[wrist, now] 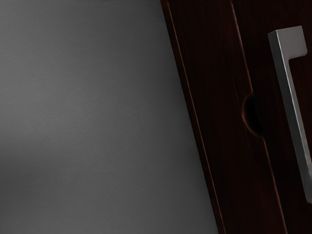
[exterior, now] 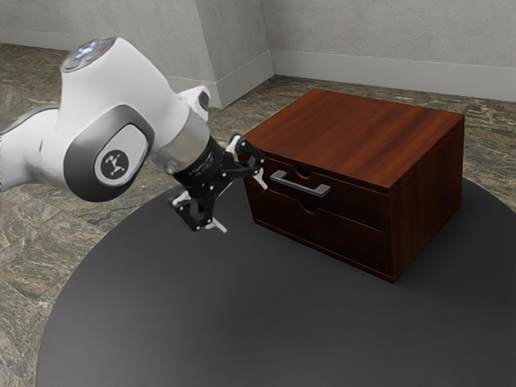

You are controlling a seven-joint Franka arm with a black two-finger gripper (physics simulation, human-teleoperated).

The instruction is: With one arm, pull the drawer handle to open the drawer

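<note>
Dark round table point(exterior: 201, 322) | wooden drawer cabinet point(exterior: 355, 133) at the exterior view's right, top drawer point(exterior: 359, 203) seemingly shut | metal handle point(exterior: 300, 185) untouched | gripper point(exterior: 239, 204) spread wide, holding nothing, just beside the cabinet's corner

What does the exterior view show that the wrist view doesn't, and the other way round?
Exterior view adds: the arm, the open gripper short of the handle, and the cabinet's top. Wrist view adds: a close look at the handle's end. Shared: handle, finger notch, dark drawer fronts, grey table.
</note>
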